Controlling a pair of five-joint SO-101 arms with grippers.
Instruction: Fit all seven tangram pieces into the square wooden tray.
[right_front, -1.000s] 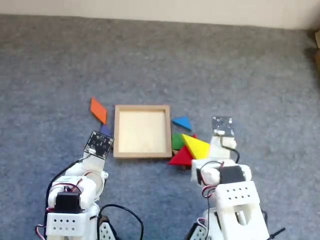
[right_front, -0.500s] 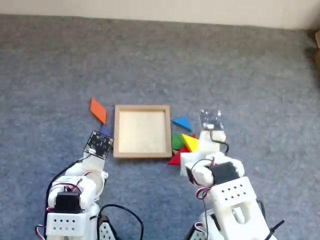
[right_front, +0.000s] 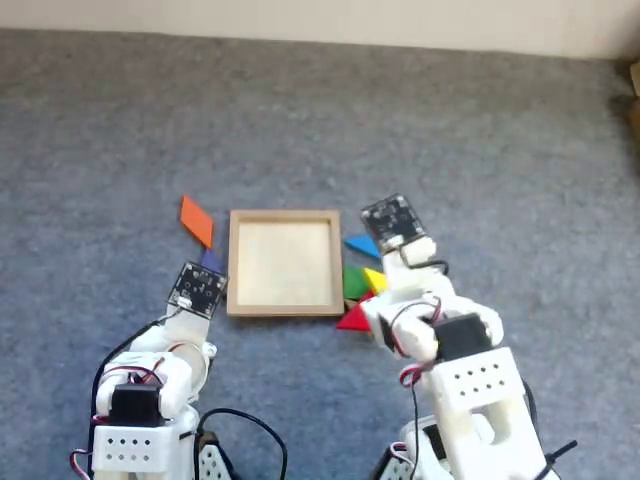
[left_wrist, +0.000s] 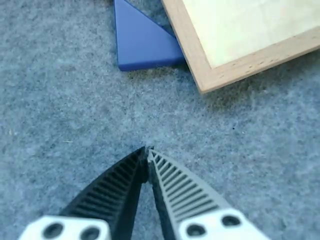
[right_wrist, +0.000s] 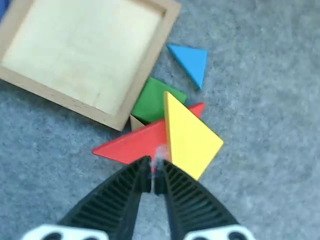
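Note:
The square wooden tray (right_front: 238, 300) lies on the grey carpet with nothing inside; it also shows as the tray (right_wrist: 150, 54) and the tray (left_wrist: 215, 77). Right of it lie a light blue triangle (right_wrist: 191, 61), a green square (right_wrist: 155, 98), a yellow triangle (right_wrist: 187, 136) overlapping a red triangle (right_wrist: 131, 145), and a small tan piece (right_wrist: 136, 123). My right gripper (right_wrist: 155, 169) is shut just above the red and yellow triangles. An orange parallelogram (right_front: 196, 220) and a dark blue triangle (left_wrist: 141, 41) lie left of the tray. My left gripper (left_wrist: 147, 156) is shut over bare carpet near the tray's corner.
Grey carpet (right_front: 320, 120) stretches open beyond the tray. A pale wall strip (right_front: 400, 25) runs along the far edge. The two arm bases (right_front: 140, 420) stand at the near edge.
The right arm has swung left toward the tray, now covering most of the yellow and red triangles in the high view. The left arm has kept still.

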